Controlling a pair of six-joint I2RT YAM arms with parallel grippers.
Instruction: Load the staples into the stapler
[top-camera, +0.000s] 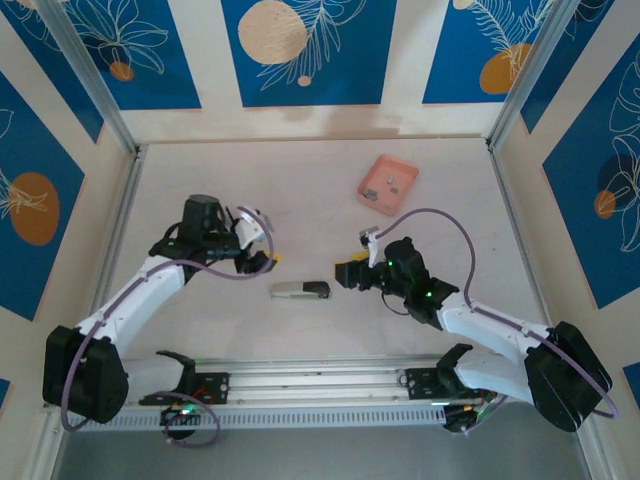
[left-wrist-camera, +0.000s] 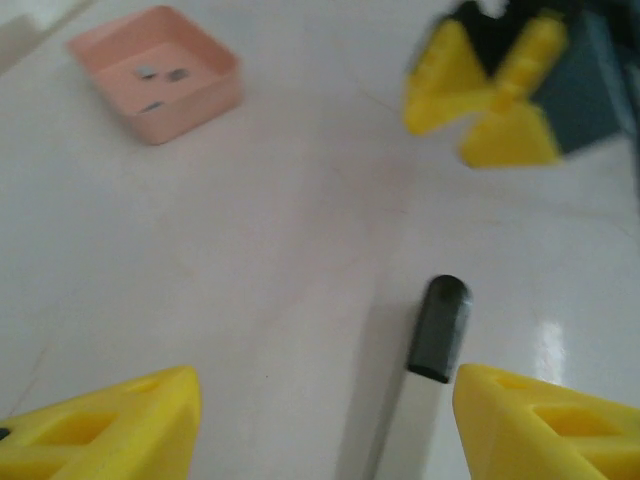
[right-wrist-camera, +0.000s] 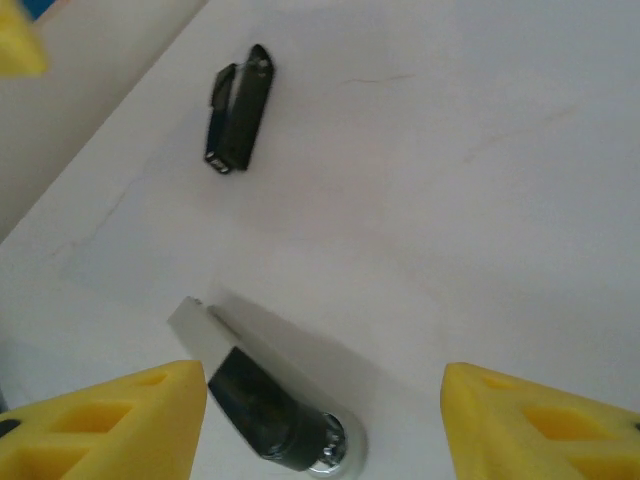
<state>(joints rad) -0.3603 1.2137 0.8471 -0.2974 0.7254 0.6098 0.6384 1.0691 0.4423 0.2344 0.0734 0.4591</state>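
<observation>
Top external view: stapler (top-camera: 300, 290) flat on the white table (top-camera: 200, 180), lengthwise between the two arms, silvery body with a dark end toward the right arm. Left gripper (top-camera: 265, 260) high over the table, just behind the stapler's silvery end. Right gripper (top-camera: 349, 273) just beside the dark end. Pink tray (top-camera: 406, 192) level on the table, well apart from the stapler, farther back on the right side.

Left wrist view: jaws spread wide, nothing clamped, mostly bare table in the gap. Stapler's black tip poking into that gap, very near the finger at the right edge of the frame; touching or not, impossible to tell. Staples (left-wrist-camera: 178, 73): a few tiny grey bits loose on the floor of the pink tray, far off in the upper left of the frame, well away from the stapler and both grippers. Right gripper blurred at the upper right.

Right wrist view: jaws likewise parted, gripping nothing. Stapler lying in the gap, nearer the finger at the left of the frame, with a silvery plate, a black part and a shiny round end showing. Small black piece (right-wrist-camera: 238, 110) alone on the table beyond the stapler, apart from it.
</observation>
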